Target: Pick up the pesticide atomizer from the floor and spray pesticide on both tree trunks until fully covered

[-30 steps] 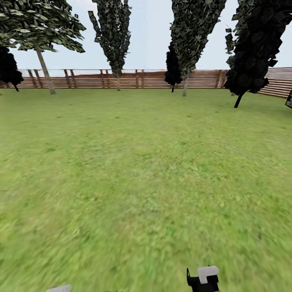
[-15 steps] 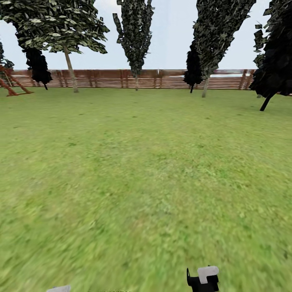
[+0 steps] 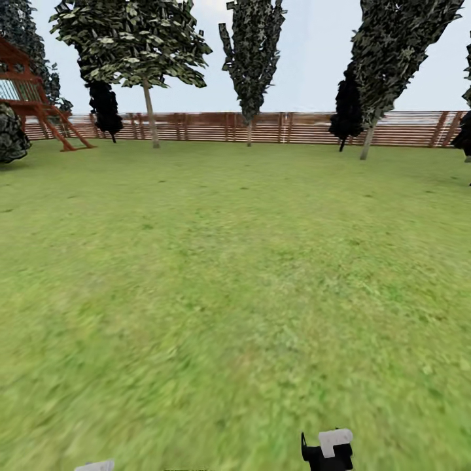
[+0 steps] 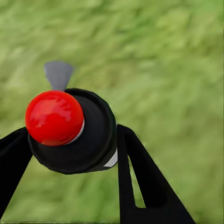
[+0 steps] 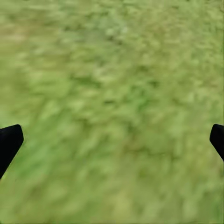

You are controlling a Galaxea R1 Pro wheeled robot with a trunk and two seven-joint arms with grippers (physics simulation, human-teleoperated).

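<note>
Though no tree trunk is within reach, the pickup looks done and the spraying is left.

Left claw (image 4: 70, 154): closed around the pesticide atomizer (image 4: 77, 135); a black finger sits against each side of the dark body in the left wrist view.
Atomizer: held over grass, red cap knob facing the wrist camera, a small grey nozzle piece jutting beyond it.
Right claw (image 5: 112, 140): spread wide, its fingertips (image 5: 9, 142) at the frame's edges with nothing but lawn between them.
Trees: a flat-crowned tree (image 3: 134, 39) with a pale trunk (image 3: 151, 116) stands far off by the brown fence (image 3: 288, 127), well apart from the robot.
Garden: open lawn (image 3: 235, 275) ahead; a red wooden play frame (image 3: 33, 98) at far left.
Left to do: I judge both trunks unsprayed; approach, aim and coat each.
</note>
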